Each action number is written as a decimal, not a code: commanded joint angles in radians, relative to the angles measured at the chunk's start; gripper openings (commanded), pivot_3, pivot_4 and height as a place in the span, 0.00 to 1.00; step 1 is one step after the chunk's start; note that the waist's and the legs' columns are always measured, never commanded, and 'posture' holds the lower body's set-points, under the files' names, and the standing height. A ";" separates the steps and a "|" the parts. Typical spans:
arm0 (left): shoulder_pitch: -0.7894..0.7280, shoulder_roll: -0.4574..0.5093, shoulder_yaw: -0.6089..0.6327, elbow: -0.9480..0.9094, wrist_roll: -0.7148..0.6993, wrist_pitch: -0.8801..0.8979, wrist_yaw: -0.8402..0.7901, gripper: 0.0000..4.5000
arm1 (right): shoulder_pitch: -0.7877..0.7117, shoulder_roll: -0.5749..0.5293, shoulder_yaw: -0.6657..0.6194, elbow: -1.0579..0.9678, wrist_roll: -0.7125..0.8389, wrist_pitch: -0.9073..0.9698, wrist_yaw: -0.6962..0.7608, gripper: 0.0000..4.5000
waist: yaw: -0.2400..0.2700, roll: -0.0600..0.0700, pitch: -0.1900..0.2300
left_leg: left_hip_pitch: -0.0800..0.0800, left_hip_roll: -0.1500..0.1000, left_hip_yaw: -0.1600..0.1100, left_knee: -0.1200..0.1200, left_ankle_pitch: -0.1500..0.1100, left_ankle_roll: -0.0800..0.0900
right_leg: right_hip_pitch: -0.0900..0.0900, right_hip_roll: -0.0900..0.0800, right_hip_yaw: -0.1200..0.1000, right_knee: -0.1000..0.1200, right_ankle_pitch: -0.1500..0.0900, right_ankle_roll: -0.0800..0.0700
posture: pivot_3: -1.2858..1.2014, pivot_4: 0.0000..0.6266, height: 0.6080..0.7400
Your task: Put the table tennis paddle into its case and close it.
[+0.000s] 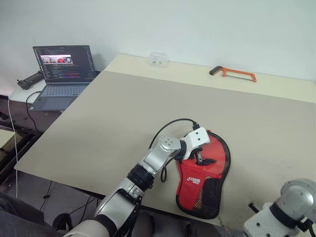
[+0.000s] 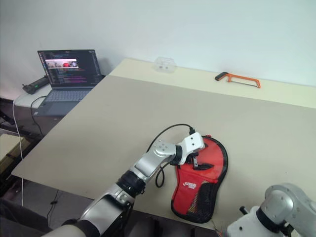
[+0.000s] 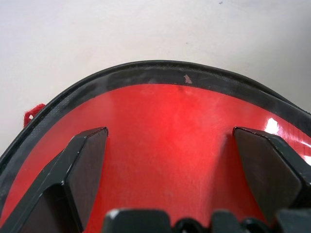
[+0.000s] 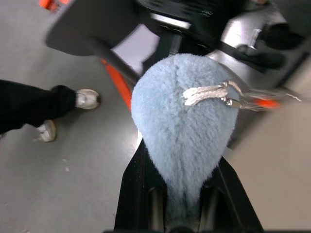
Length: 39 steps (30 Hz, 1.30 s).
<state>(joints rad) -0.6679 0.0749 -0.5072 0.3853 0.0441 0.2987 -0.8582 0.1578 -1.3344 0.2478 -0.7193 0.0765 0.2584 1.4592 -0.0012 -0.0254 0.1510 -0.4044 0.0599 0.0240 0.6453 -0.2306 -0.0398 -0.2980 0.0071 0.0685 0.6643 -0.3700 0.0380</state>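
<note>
The case [image 1: 205,177] is lying flat on the table [image 1: 98,123] near its front edge, red side up, its rounded end pointing away from the robot and its narrower end with the black mesh pocket and white logo reaching toward that edge; whether the paddle is lying inside the case or not cannot be told, since in the left wrist view a glossy red face with a dark rim [image 3: 170,141] is showing beneath the fingers and it is hard to say whether that is case fabric or paddle rubber. The left gripper [image 1: 203,159] is hanging over the rounded part of the case, the arm bent at the elbow and reaching in from the case's left side, angled slightly downward, a black cable looping over the wrist; its two black fingers [image 3: 85,160] are standing wide apart with nothing between them, and whether their tips are touching the case cannot be made out. The right gripper [image 4: 182,194] is sitting off the table's front edge, to the right of the case, pointing steeply down at the floor; its fingers are pinched together on a pale blue fluffy thing [image 4: 182,126] with a white cord and metal clip. Far beyond the case, a hacksaw [image 1: 233,73] is lying near the table's back edge, and a laptop [image 1: 61,74] is standing open off the table's left side.
</note>
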 commanded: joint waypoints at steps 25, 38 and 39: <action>-0.070 0.295 0.264 -0.376 -0.357 0.296 -0.367 1.00 | -0.430 0.002 -0.265 0.625 0.127 -0.040 0.052 1.00 | -0.029 0.009 0.022 | -0.003 0.002 0.006 -0.001 0.001 0.000 | -0.008 0.000 0.002 0.002 0.003 0.002 | 0.52 0.24 1.00; 0.145 0.858 0.621 -0.481 -0.647 0.447 -0.621 1.00 | -0.224 0.058 -0.757 0.772 0.463 0.304 0.115 1.00 | -0.026 0.009 0.031 | -0.014 0.003 0.007 0.000 0.002 -0.002 | -0.019 -0.001 0.002 0.002 0.002 0.003 | 0.52 0.24 1.00; 0.167 0.884 0.647 -0.479 -0.659 0.449 -0.625 1.00 | -0.183 0.074 -0.801 0.756 0.491 0.341 0.117 1.00 | -0.025 0.008 0.032 | -0.014 0.003 0.007 0.000 0.002 -0.002 | -0.019 -0.001 0.002 0.002 0.002 0.003 | 0.52 0.24 1.00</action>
<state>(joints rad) -0.5090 0.9253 0.0677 -0.0682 -0.5736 0.7439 -1.4527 -0.0534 -1.2735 -0.4541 0.0680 0.5074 0.5396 1.5329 -0.0259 -0.0174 0.1833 -0.4189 0.0625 0.0305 0.6454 -0.2290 -0.0413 -0.3169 0.0060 0.0696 0.6672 -0.3684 0.0405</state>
